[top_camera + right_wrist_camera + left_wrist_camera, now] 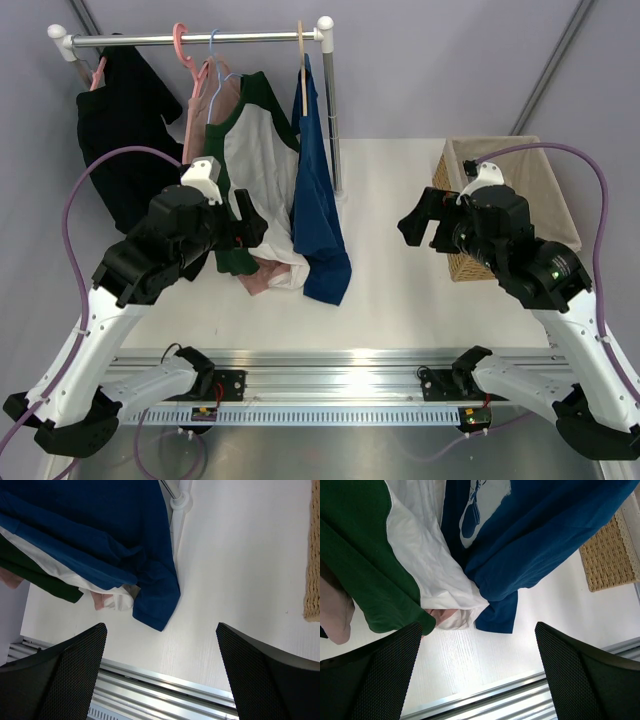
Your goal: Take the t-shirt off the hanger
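The dark blue t-shirt (318, 200) hangs on the tan wooden hanger (302, 70) at the right end of the rack's rod, its hem resting on the table. It also shows in the left wrist view (550, 540) and in the right wrist view (100, 530). My left gripper (248, 226) is open and empty, level with the lower clothes, left of the t-shirt; its jaws (477, 645) stand wide apart over the table. My right gripper (424, 228) is open and empty, to the right of the t-shirt and apart from it, jaws (161, 640) wide over bare table.
A white shirt with green sleeves (255, 150) on a light-blue hanger (214, 60), a pink garment on a pink hanger (184, 45) and a black garment (125, 130) hang left of the t-shirt. The rack's right post (331, 110) stands behind it. A wicker basket (540, 180) sits at the right.
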Controlling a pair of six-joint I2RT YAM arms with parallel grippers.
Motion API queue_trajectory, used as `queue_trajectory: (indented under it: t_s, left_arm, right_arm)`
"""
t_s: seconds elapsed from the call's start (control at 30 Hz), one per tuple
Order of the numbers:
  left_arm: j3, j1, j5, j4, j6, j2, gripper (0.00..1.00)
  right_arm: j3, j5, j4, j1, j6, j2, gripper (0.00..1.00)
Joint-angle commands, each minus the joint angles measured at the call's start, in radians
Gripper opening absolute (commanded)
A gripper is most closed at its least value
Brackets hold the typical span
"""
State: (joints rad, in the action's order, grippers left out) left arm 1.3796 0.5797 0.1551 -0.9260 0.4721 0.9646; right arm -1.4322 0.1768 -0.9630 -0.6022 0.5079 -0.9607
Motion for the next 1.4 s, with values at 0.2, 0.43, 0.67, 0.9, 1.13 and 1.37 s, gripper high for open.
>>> queue_trajectory:
  t_s: [0.2,0.43,0.67,0.9,1.13,1.37]
  left_arm:
    - [0.033,-0.004,-0.032,0.041,0.003,-0.007,0.99]
    - [0.090,-0.004,-0.048,0.029,0.002,0.006,0.99]
    - [0.453,0.005,-0.042,-0.128,-0.059,0.236,0.99]
    - [0.833,0.086,0.188,-0.166,-0.084,0.486,0.93]
    - [1.055,0.223,0.506,-0.123,-0.207,0.764,0.94]
    - [1.027,0.224,0.670,0.100,-0.311,0.821,0.90]
  right_arm:
    - [-0.047,0.039,0.023,-0.010,-0.011,0.002,1.00]
    - [-0.051,0.035,0.020,-0.010,-0.019,0.002,1.00]
    - [-0.080,0.066,0.024,-0.010,-0.063,0.020,1.00]
    - [-0.100,0.113,-0.005,-0.008,-0.032,-0.012,0.99]
    - [-0.096,0.136,-0.008,-0.010,-0.019,-0.047,0.99]
    - [-0.077,0.153,-0.039,-0.010,-0.031,-0.035,0.99]
